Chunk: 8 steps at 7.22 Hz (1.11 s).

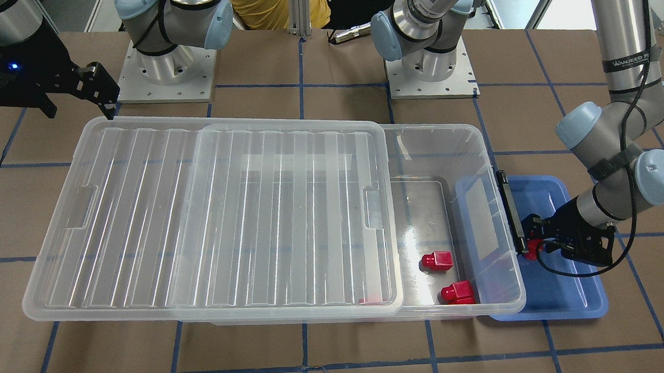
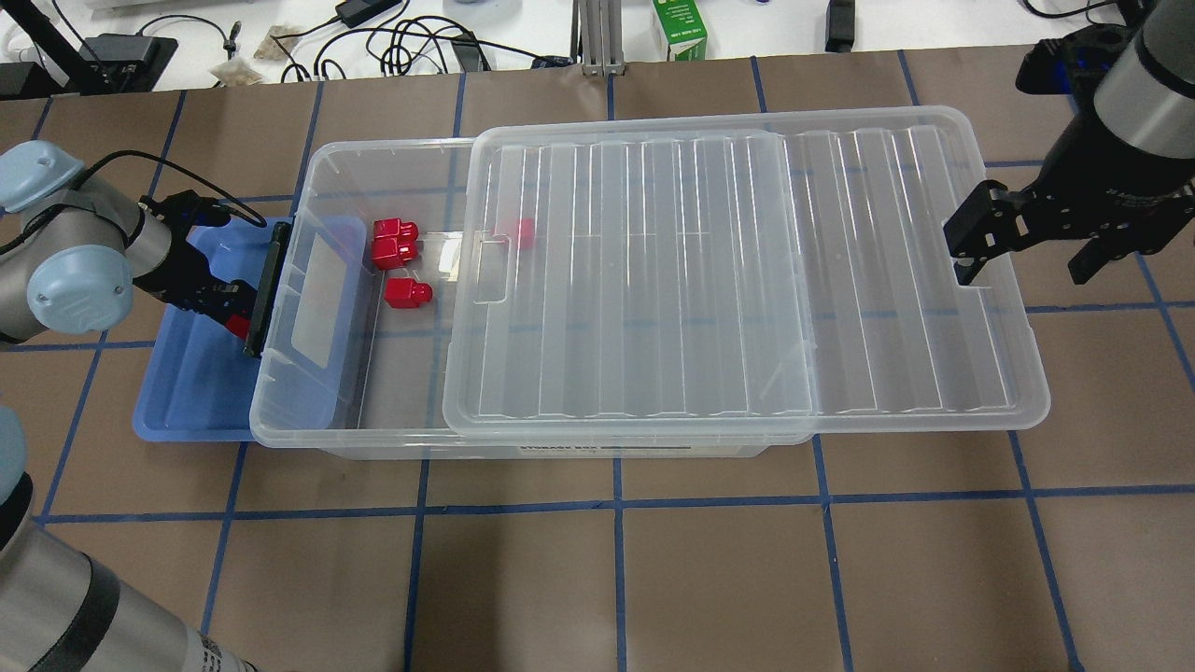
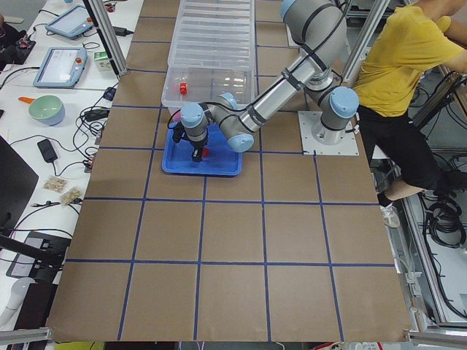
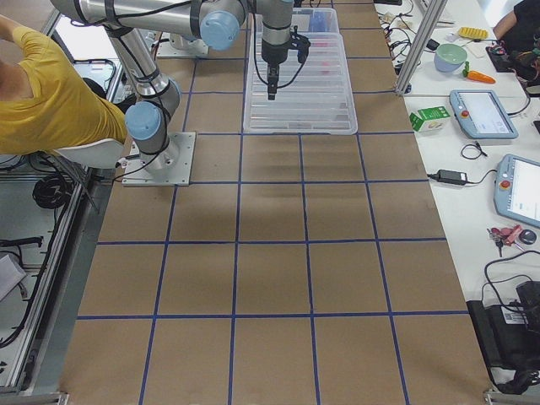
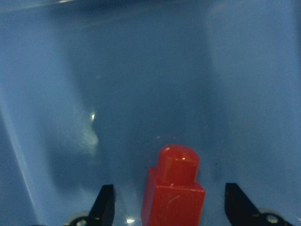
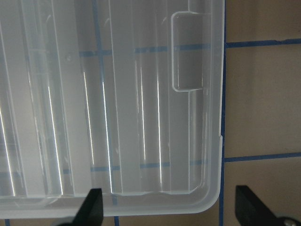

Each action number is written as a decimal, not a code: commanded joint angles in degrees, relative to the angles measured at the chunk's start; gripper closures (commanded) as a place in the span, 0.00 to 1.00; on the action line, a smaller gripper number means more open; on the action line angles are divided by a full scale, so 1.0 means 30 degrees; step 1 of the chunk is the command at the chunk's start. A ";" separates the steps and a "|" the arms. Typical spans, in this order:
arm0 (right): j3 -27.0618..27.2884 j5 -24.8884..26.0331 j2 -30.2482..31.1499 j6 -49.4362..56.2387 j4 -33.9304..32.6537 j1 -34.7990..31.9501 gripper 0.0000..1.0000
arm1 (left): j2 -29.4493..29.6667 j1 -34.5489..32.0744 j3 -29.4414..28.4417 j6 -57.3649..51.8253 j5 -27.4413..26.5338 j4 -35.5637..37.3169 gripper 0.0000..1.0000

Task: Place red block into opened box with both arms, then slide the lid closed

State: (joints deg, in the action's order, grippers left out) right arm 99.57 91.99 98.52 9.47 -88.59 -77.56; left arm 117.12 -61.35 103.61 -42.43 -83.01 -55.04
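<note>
Front-facing view: the lid (image 1: 226, 213) sits offset toward frame left, so the box (image 1: 478, 141) is uncovered at its right end. The blue tray (image 1: 561, 302) lies at far right. The left gripper (image 1: 532, 244) is low in it, just beside the box's latch end. The right gripper (image 1: 79, 102) hangs at upper left, near the lid's corner.

Overhead view: other red blocks (image 2: 408, 292) lie in the box's uncovered part.

Left wrist view: the red block (image 5: 174, 190) rests on the tray floor at bottom centre. It sits between the spread left fingers (image 5: 104, 207) with a gap on each side, not gripped.

Right wrist view: the right fingers (image 6: 94, 207) are spread wide over the lid's edge, holding nothing.
</note>
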 commanded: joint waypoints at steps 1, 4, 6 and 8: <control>-0.0027 0.0100 0.0059 0.0125 0.0058 0.0013 0.00 | 0.0014 0.0000 -0.0199 -0.0037 -0.0074 -0.0053 0.88; -0.0144 -0.0106 0.0088 0.0096 0.0058 0.0013 0.00 | -0.1065 -0.0117 -0.1247 0.0050 -0.0802 -0.1565 0.95; -0.0174 -0.0106 0.0088 0.0096 0.0058 0.0013 0.00 | -0.2527 -0.0408 -0.4926 0.0573 -0.1097 -0.7928 0.95; -0.0144 -0.0077 0.0088 0.0125 0.0087 0.0013 0.00 | -0.4633 -0.2477 -0.6788 0.4604 -0.1216 -1.1000 0.94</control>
State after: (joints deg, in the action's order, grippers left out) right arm 99.15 91.73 98.79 9.78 -88.36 -77.52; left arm 106.94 -65.07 86.34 -34.63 -86.34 -82.46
